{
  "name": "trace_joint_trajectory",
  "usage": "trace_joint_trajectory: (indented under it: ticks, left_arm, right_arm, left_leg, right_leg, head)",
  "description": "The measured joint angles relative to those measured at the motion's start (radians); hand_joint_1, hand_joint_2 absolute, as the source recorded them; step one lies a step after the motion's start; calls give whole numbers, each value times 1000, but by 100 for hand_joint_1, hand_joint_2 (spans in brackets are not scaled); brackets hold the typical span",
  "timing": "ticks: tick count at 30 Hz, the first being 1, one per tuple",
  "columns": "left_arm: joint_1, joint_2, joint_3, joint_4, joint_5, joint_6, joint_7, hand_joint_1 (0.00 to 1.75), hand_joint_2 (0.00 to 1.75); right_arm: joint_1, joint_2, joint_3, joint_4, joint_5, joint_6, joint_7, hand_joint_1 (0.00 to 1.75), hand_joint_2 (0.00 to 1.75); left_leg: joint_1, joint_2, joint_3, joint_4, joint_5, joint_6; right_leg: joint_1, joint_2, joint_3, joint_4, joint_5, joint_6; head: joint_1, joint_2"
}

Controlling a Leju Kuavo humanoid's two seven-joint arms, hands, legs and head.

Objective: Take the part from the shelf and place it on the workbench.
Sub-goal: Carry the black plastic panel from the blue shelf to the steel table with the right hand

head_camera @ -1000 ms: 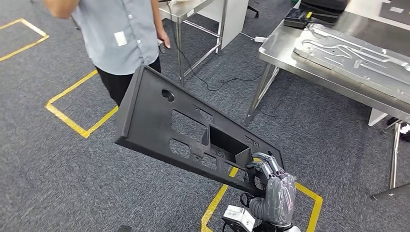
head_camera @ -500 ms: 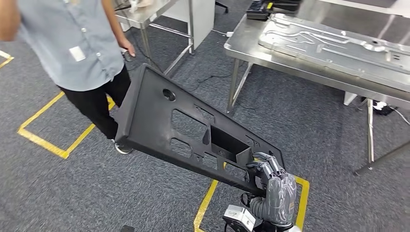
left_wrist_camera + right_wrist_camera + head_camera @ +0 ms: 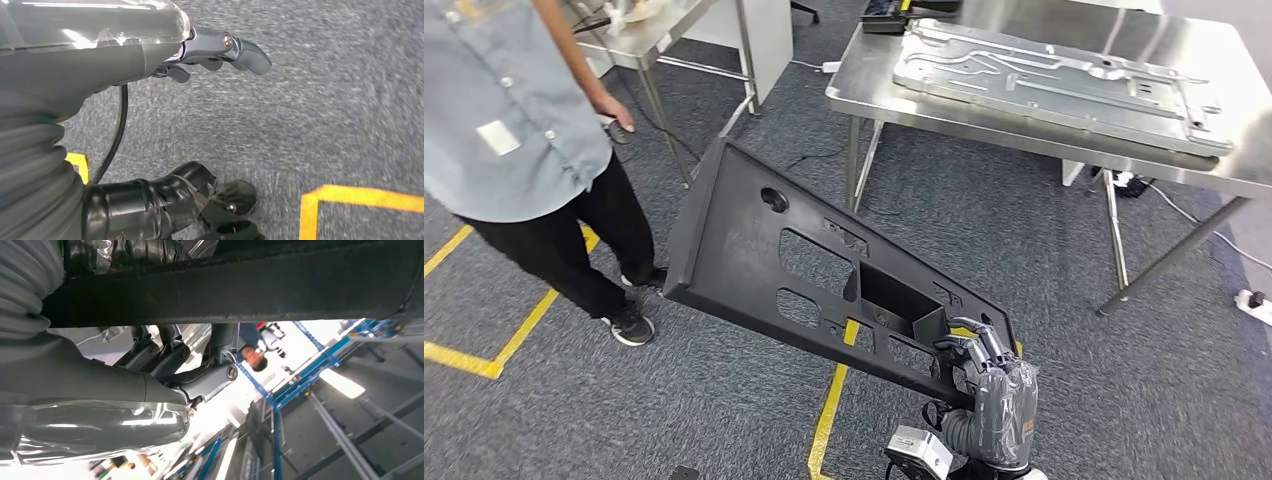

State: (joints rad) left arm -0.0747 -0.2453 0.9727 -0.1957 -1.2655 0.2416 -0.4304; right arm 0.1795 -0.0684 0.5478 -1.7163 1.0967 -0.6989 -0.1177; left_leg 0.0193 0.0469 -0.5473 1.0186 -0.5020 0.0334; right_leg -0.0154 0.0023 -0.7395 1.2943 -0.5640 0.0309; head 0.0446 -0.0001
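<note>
**One black panel, carried by one hand**

The robot's right hand (image 3: 996, 385) grips the near end of a single long black plastic panel (image 3: 754, 255), fingers (image 3: 972, 345) curled over its edge beside the rectangular pocket. The panel juts out over the grey carpet, tilted, its far end raised toward a person in a grey shirt (image 3: 504, 130) standing just beyond it. I count one round hole near the far end and several rectangular cut-outs along its face. From the right wrist, the panel's dark edge (image 3: 240, 287) runs across the hand's fingers (image 3: 200, 380), which hook onto it.

The left hand (image 3: 215, 50) hangs over the carpet holding nothing, its fingers loosely bent.

Two steel tables stand ahead: the workbench (image 3: 864, 95) carries one large flat metal plate (image 3: 1054, 85); a smaller table (image 3: 659, 45) stands behind the person. Yellow tape lines (image 3: 829, 420) mark the floor.
</note>
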Motion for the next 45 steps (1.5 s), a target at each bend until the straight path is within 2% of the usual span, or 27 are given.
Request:
trace_joint_trajectory:
  ticks: [3, 5, 7, 8, 10, 11, 13, 14, 15, 17, 19, 21, 22, 24, 25, 27, 29, 30, 31, 32, 34, 35, 37, 39, 41, 43, 45]
  left_arm:
    - [-2, 0, 0, 0, 1, -3, -2, 0, 175]
    - [-3, -1, 0, 0, 1, -3, -3, 0, 175]
    - [-5, -1, 0, 0, 1, -4, -4, 0, 175]
    - [-6, -1, 0, 0, 1, -4, -4, 0, 175]
    - [-8, -1, 0, 0, 1, -5, -4, 0, 175]
    - [-7, -1, 0, 0, 1, -5, -5, 0, 175]
    - [-4, 0, 0, 0, 2, -5, -5, 0, 175]
    - [-2, 0, 0, 0, 2, -5, -5, 0, 175]
    - [-1, 0, 0, 0, 2, -5, -5, 0, 175]
    - [0, 0, 0, 0, 2, -6, -6, 0, 175]
    - [0, 2, 1, 0, 2, -8, -7, 0, 175]
    - [-2, 4, 1, 0, 2, -10, -9, 0, 175]
    - [-3, 4, 1, 0, 2, -11, -9, 0, 175]
    - [-3, 4, 1, 0, 2, -11, -9, 0, 175]
    - [-3, 4, 1, 0, 2, -11, -9, 0, 175]
    - [-1, 4, 1, 0, 2, -12, -9, 0, 175]
    - [0, 4, 1, 0, 0, -15, -8, 0, 175]
    - [0, 4, 1, 0, -1, -17, -8, 0, 175]
    - [0, 4, 1, 0, -3, -18, -8, 0, 175]
    - [-1, 4, 1, 0, -3, -18, -9, 0, 175]
    - [-2, 4, 1, 0, -4, -19, -9, 0, 175]
    - [-3, 4, 1, 0, -4, -19, -9, 0, 175]
    - [-3, 3, 1, 0, -4, -19, -9, 0, 175]
    - [-3, 2, 1, 0, -5, -20, -10, 0, 175]
    - [-4, 2, 1, 0, -5, -20, -10, 0, 175]
    - [-3, 2, 1, 0, -5, -20, -10, 0, 175]
    - [0, 2, 1, 0, -4, -20, -10, 0, 175]
  right_arm:
    - [0, -2, 0, 0, 0, 0, 0, 175, 175]
    - [-1, -2, 0, 0, 0, 0, 0, 175, 175]
    - [0, -2, 0, -1, 0, 0, 1, 175, 175]
    - [1, -2, 0, -1, 0, 0, 2, 175, 175]
    - [1, -2, 0, -2, 0, 0, 2, 175, 175]
    - [0, -2, 0, -2, 0, 0, 2, 175, 175]
    - [-1, -2, 0, -1, 0, 0, 2, 175, 175]
    - [-1, -2, 0, -1, 0, 0, 2, 175, 175]
    - [0, -2, 0, 0, 0, 0, 2, 175, 175]
    - [0, -2, 0, 0, 0, 0, 2, 175, 175]
    - [-2, -2, 0, 0, 0, 0, 2, 175, 175]
    - [-2, -2, 0, 0, 0, 0, 2, 175, 175]
    - [-1, -2, 0, 0, 0, 0, 2, 175, 175]
    - [1, -3, 0, 0, 0, 0, 2, 175, 175]
    - [0, -3, 0, 0, 0, 0, 2, 175, 175]
    - [-4, -3, 0, 0, 0, 0, 2, 175, 175]
    - [-5, -4, 0, 2, -1, 1, 0, 175, 175]
    - [-4, -5, 0, 4, -1, 2, -1, 175, 175]
    - [-4, -6, 1, 6, -2, 2, -2, 175, 175]
    - [-4, -6, 1, 8, -3, 3, -4, 175, 175]
    - [-5, -8, 2, 8, -4, 3, -6, 175, 175]
    - [-6, -8, 2, 8, -4, 3, -6, 175, 175]
    - [-6, -9, 3, 8, -6, 3, -6, 175, 175]
    - [-6, -9, 3, 8, -7, 3, -6, 175, 175]
    - [-7, -9, 4, 8, -8, 3, -7, 175, 175]
    - [-8, -9, 6, 9, -8, 3, -7, 175, 175]
    - [-7, -9, 8, 11, -8, 3, -7, 175, 175]
  left_leg:
    - [-2, 33, 19, 0, -14, -11]
    - [-6, 50, 28, -1, -22, -22]
    - [-8, 69, 38, -8, -27, -32]
    - [-7, 65, 42, -6, -33, -38]
    - [-4, 21, 24, 46, -68, -46]
    - [-2, -10, -3, 103, -98, -48]
    - [-2, -35, -75, 236, -149, -49]
    - [-2, -38, -99, 270, -148, -49]
    - [-2, -39, -107, 269, -128, -48]
    - [-2, -57, -74, 161, -45, -42]
    - [0, -105, -34, 52, 5, -35]
    - [-3, -128, -22, 21, 6, -29]
    - [-3, -118, -19, 16, 8, -25]
    - [0, -95, -12, 4, 13, -14]
    - [2, -82, -8, -2, 15, -8]
    - [2, -60, -4, -6, 15, 0]
    - [1, -42, -3, -5, 12, 1]
    - [1, -35, -2, -5, 10, -1]
    - [2, -30, 1, -5, 8, -3]
    - [2, -27, 5, -5, 5, -5]
    - [0, -23, 11, -5, 0, -13]
    - [-1, -22, 13, -5, -2, -19]
    - [-1, -21, 16, -10, -3, -31]
    - [1, -22, 17, -4, -13, -42]
    - [3, -29, -12, 68, -58, -48]
    - [3, -35, -78, 200, -118, -51]
    - [3, -37, -120, 269, -124, -53]
  right_leg:
    - [5, -53, 96, -189, 92, -8]
    - [15, -77, 127, -251, 103, -19]
    - [19, -57, 128, -255, 101, -29]
    - [16, -46, 131, -261, 102, -34]
    - [9, -23, 140, -272, 106, -46]
    - [8, -11, 142, -274, 106, -51]
    - [9, 15, 143, -272, 104, -58]
    - [11, 31, 144, -270, 102, -59]
    - [12, 47, 145, -268, 100, -59]
    - [11, 78, 149, -263, 95, -56]
    - [11, 102, 145, -254, 91, -47]
    - [7, 124, 137, -251, 91, -35]
    - [4, 135, 133, -253, 94, -28]
    - [5, 117, 127, -241, 86, -16]
    - [7, 89, 114, -214, 70, -12]
    - [6, 29, 59, -106, 17, -2]
    - [-1, 8, 5, -6, -14, 6]
    - [-5, 4, 0, -1, -4, 8]
    - [-7, 1, 16, -34, 22, 9]
    - [-9, -2, 51, -99, 58, 8]
    - [-5, -10, 116, -222, 101, 1]
    - [-1, -12, 133, -255, 108, -4]
    - [5, -9, 135, -264, 105, -13]
    - [1, -6, 143, -276, 108, -27]
    - [-3, -5, 154, -289, 111, -42]
    - [1, -3, 157, -290, 109, -51]
    - [5, 3, 159, -289, 106, -54]
  head:
    - [0, 0]
    - [0, 0]
    - [0, 0]
    - [-1, 0]
    - [-1, 0]
    - [-1, 0]
    - [-1, 0]
    - [-1, 0]
    - [-1, 0]
    - [-1, 0]
    - [-1, 0]
    - [-1, 0]
    - [-1, 0]
    - [0, 0]
    - [0, 0]
    - [1, 0]
    - [1, 0]
    - [1, 0]
    - [1, 0]
    - [1, 0]
    - [1, 0]
    - [1, 0]
    - [1, 0]
    - [1, 0]
    - [0, 0]
    - [-1, 0]
    - [-1, 0]
